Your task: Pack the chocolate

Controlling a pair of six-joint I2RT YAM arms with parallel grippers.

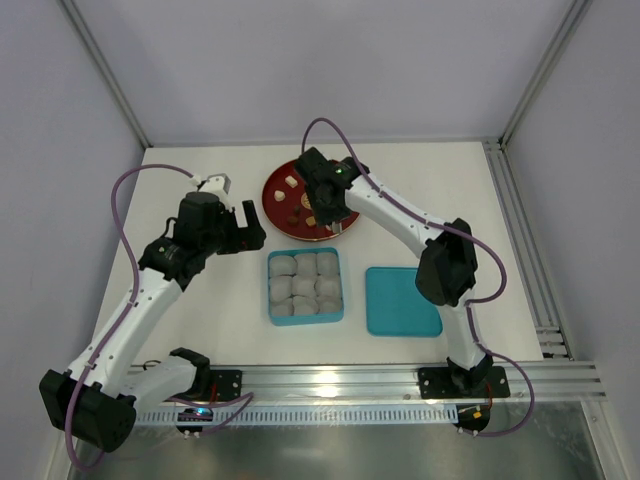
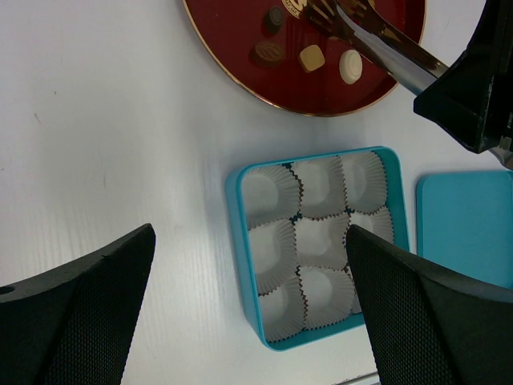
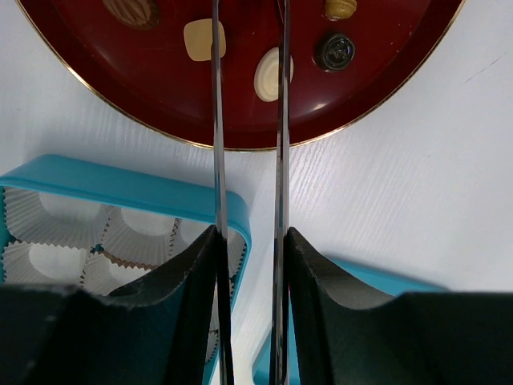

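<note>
I see the chocolate (image 2: 311,58) lying on the red plate (image 1: 275,200) at the far side of the white table (image 1: 220,310). The pieces are tiny. In my right wrist view, a cream-white piece (image 3: 265,76) lies on the plate. A tan square piece (image 3: 200,38) is just beside it. A dark round piece (image 3: 334,50) is on its other side.

The right gripper (image 3: 248,241) is clenched on a pair of metal tongs (image 3: 217,120). Its two black fingers (image 3: 184,273) press on the two thin blades from the outside. The blades reach out over the plate. From that camera the cream-white piece shows between them, partly hidden by one blade. I cannot tell if the tongs touch it. In my left wrist view the forked tips of the tongs hang over the plate.

The left gripper (image 1: 256,228) is released. Its jaws stand wide apart and it grasps nothing. It hangs over the table, just left of the plate and a little past the far left corner of the blue box (image 2: 234,233).

The blue box sits on the near side of the plate. Crinkled white paper cups (image 2: 321,241) fill it in three rows of three. A blue lid (image 1: 400,300) lies flat just right of the box, not touching it.
</note>
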